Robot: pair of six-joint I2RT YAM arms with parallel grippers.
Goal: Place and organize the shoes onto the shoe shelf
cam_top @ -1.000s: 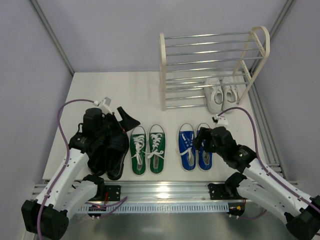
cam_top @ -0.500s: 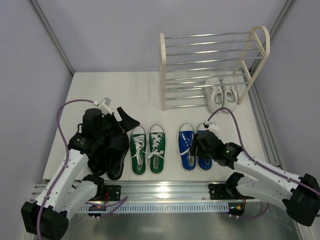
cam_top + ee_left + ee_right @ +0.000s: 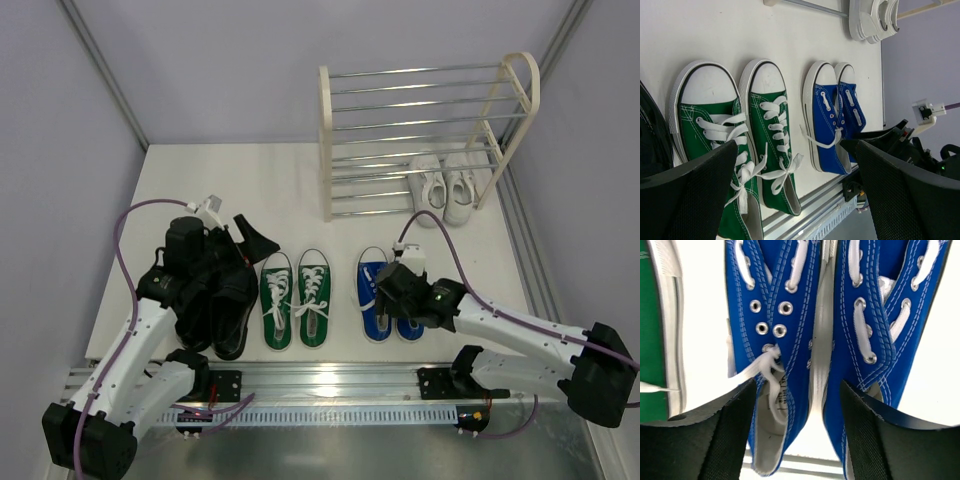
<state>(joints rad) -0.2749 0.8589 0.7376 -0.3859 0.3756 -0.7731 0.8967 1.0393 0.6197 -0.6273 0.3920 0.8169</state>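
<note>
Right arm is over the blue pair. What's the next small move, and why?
Probably lower the right gripper slightly and close. Its fingers stand open, one over each opening of the blue sneakers, with the pair's adjoining inner walls between them. Nothing is gripped yet, so a pinch there should likely take both shoes together.

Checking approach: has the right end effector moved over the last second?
Yes. The right end effector shifted left and nearer, across the unmoved blue sneakers.
</note>
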